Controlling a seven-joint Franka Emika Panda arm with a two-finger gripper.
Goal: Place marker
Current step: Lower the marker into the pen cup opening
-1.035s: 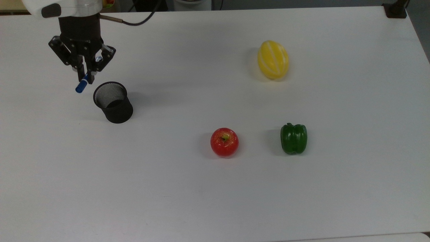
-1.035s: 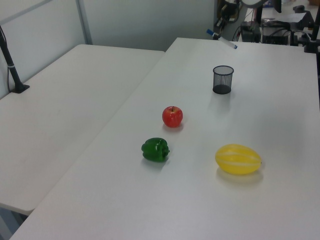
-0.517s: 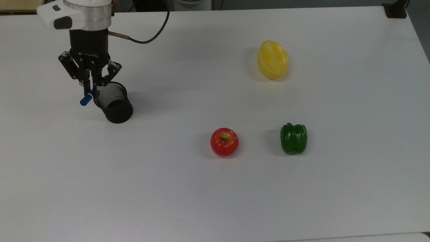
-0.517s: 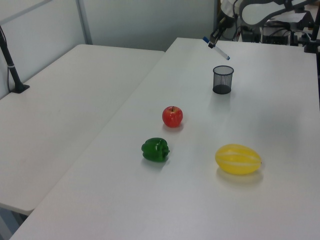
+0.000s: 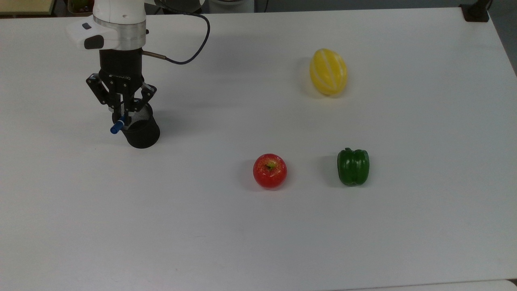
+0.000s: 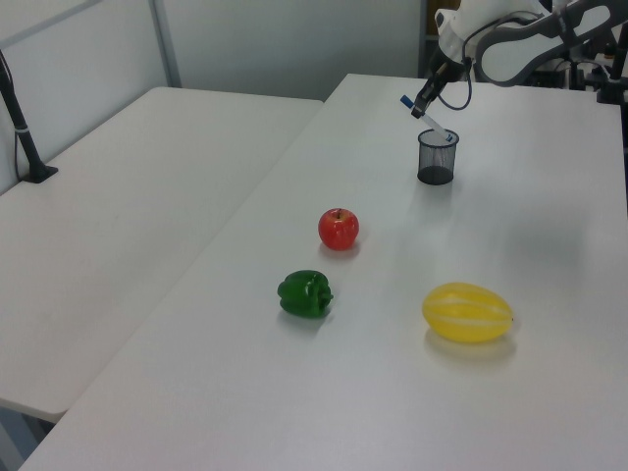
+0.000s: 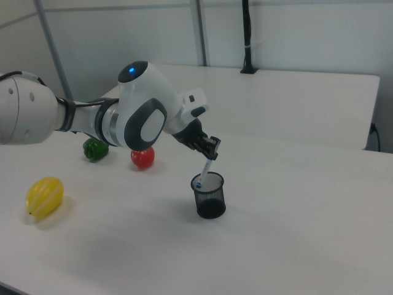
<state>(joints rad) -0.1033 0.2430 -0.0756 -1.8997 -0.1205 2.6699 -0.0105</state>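
The marker (image 5: 116, 128) is a slim white pen with a blue cap, held tilted in my gripper (image 5: 124, 117), which is shut near its capped end. In the left view the marker (image 6: 432, 122) slopes down from the gripper (image 6: 422, 103), and its small blue end dips just inside the rim of the black mesh cup (image 6: 437, 165). The right view shows the same: the gripper (image 7: 210, 153) hangs above the cup (image 7: 210, 200) with the marker (image 7: 206, 169) pointing into its mouth. In the top view the blue cap sticks out past the left rim of the cup (image 5: 141, 135).
A yellow melon (image 5: 328, 71) lies at the back right of the white table in the top view. A red apple (image 5: 270, 170) and a green pepper (image 5: 353, 166) sit nearer the front. A black cable (image 5: 190, 48) trails from the wrist.
My gripper carried the marker rightward and lower in the top view, from beside the cup to over its mouth. The marker's lower end now sits inside the rim.
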